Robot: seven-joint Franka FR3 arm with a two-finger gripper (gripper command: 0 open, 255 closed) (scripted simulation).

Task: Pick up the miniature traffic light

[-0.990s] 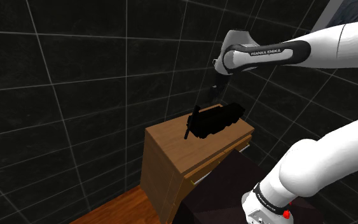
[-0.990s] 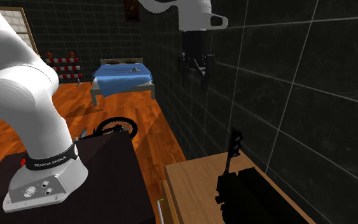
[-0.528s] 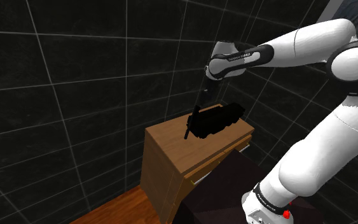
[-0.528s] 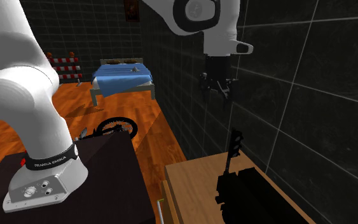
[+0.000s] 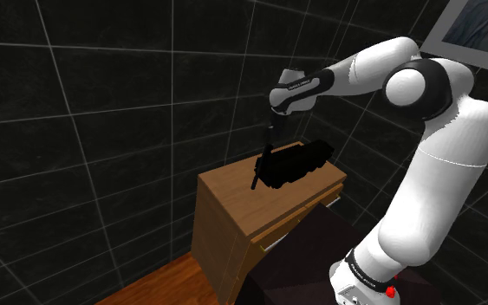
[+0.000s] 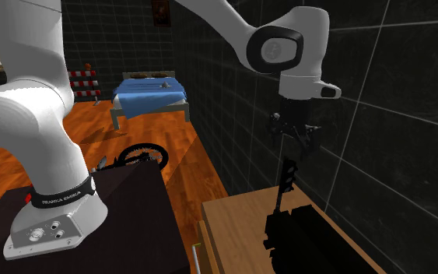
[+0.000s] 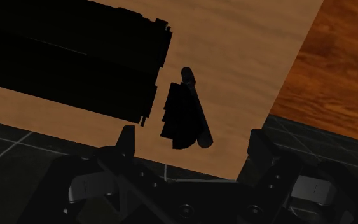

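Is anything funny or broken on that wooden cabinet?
Nothing looks spilled or broken. One odd thing: the miniature traffic light is all black, with no coloured lamps showing. It stands upright on the wooden cabinet, close beside a long black block.

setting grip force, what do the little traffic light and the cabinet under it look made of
Traffic light: flat black all over, no sheen or texture, so its material cannot be told. Cabinet: looks like wood, matte light brown with faint grain on its top.
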